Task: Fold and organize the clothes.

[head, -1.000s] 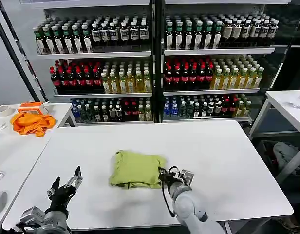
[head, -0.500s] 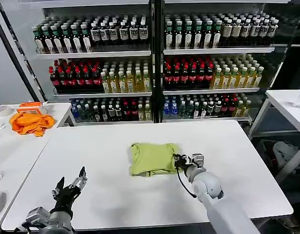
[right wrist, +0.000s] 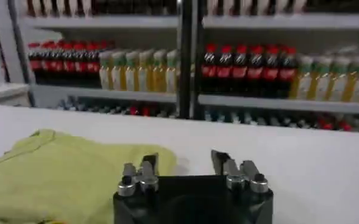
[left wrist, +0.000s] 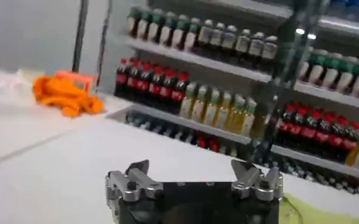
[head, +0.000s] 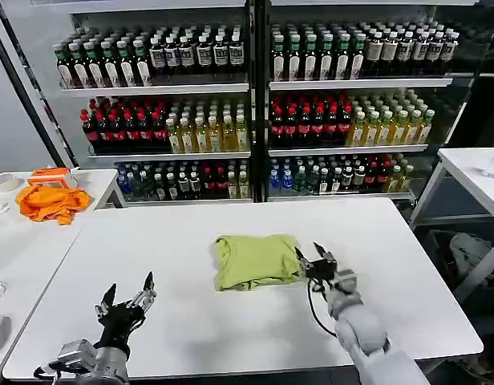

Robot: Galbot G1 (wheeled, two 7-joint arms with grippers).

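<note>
T-shirt (head: 255, 261): folded, lying on the white table (head: 191, 241).
Right gripper (head: 313, 257): jaws apart, holding nothing, just beside the shirt.
Left gripper (head: 128, 294): jaws apart, holding nothing, at the near table edge.
Shelves (head: 255, 88): bottles in rows.

Bright, even light — (wrist views blurred)

Right end effector (head: 316, 257): a second ago its fingers were closed on the right edge of the T-shirt (head: 255, 261); now they are spread, just off that edge, higher and farther right.
T-shirt: dragged rightward across the tabletop (head: 231, 337) from left of centre to about centre during the first half second.
Left end effector (head: 128, 295): has crept right and slightly farther from the tabletop's near edge, fingers spread throughout.
</note>
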